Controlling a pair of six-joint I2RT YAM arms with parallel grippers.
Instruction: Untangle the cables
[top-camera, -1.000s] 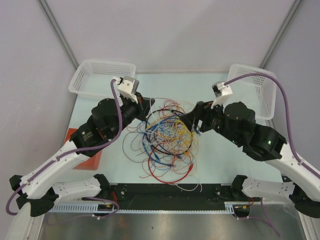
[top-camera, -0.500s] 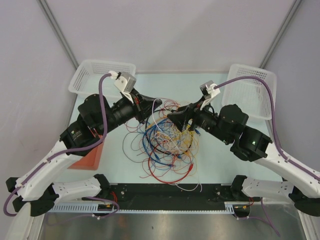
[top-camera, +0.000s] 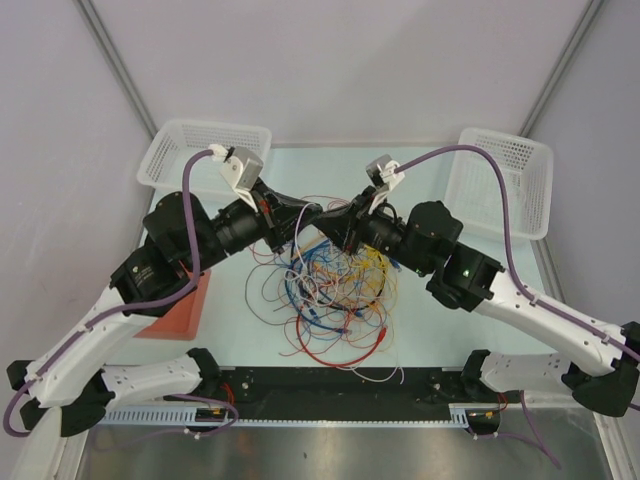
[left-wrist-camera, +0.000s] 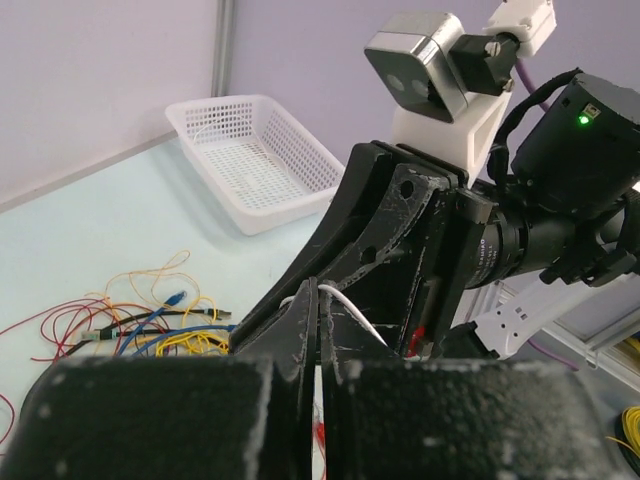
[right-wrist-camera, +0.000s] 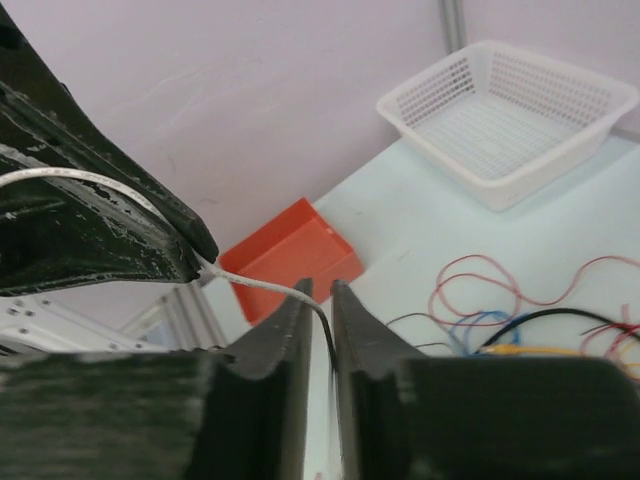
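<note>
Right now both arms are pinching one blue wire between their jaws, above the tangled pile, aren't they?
Not blue: the wire is white. The right wrist view shows the white wire running from the left arm's jaws into the right arm's jaws, above the tangled pile.

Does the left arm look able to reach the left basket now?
Probably yes: nothing lies between the left gripper and that basket, though the white wire shared with the right gripper may tug.

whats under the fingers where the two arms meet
The tangle of thin red, blue and yellow cables on the pale table; parts are hidden beneath the left arm and right arm.
</note>
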